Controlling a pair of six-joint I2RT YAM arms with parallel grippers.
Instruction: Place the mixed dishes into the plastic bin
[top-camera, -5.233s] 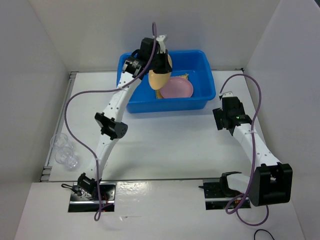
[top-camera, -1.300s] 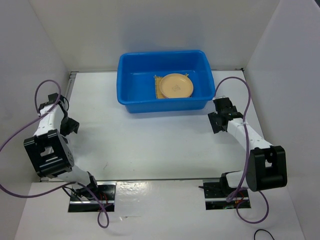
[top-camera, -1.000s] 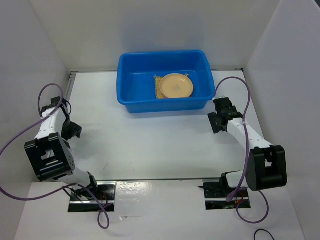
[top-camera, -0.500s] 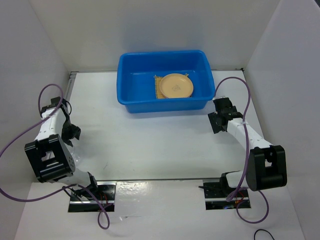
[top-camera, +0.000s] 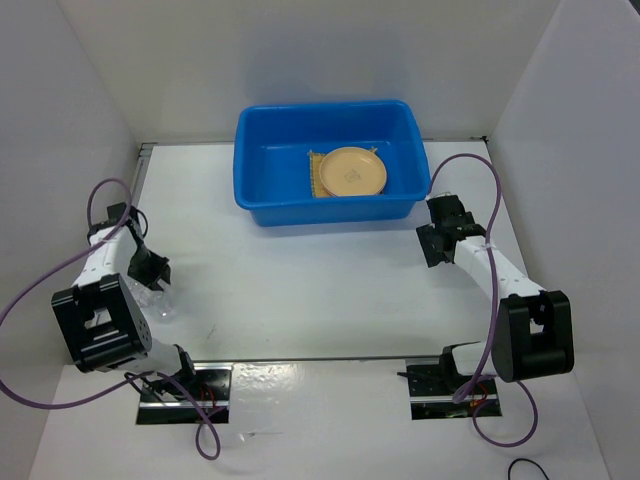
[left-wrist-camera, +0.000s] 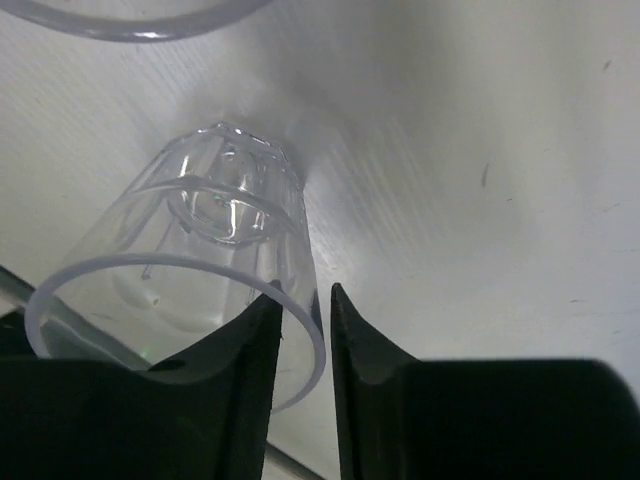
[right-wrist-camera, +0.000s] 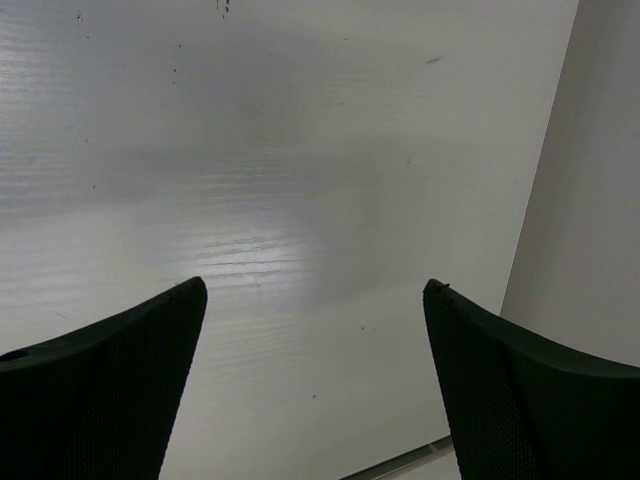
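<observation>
We are looking down on a white counter (top-camera: 300, 280). The big blue plastic bin (top-camera: 330, 210) is sitting at the far side of it, in the middle. A round tan-orange plate (top-camera: 352, 171) is lying flat inside the bin, toward the right. It is resting on a pink plate, which is lying on a yellowish woven mat (top-camera: 314, 180), and the mat's edge is peeking out on the plate's left side.

Our left arm is reaching along the left edge of the counter, well apart from the bin. There our left fingers (left-wrist-camera: 350, 340) are pinching the rim of a small clear cup (left-wrist-camera: 215, 215). One finger is sitting inside the cup and the other is pressing on the outside. The cup is pointing its open mouth at the wrist camera. We cannot tell if it is touching the counter. The rim of a second clear cup (left-wrist-camera: 130, 28) is showing just beyond it, at the top of the left wrist view.

Our right arm is waiting near the bin's front right corner. Our right fingers (right-wrist-camera: 120, 380) are spreading wide apart and holding nothing. The counter is showing between them, and a white wall (right-wrist-camera: 600, 200) is standing close on the right.
</observation>
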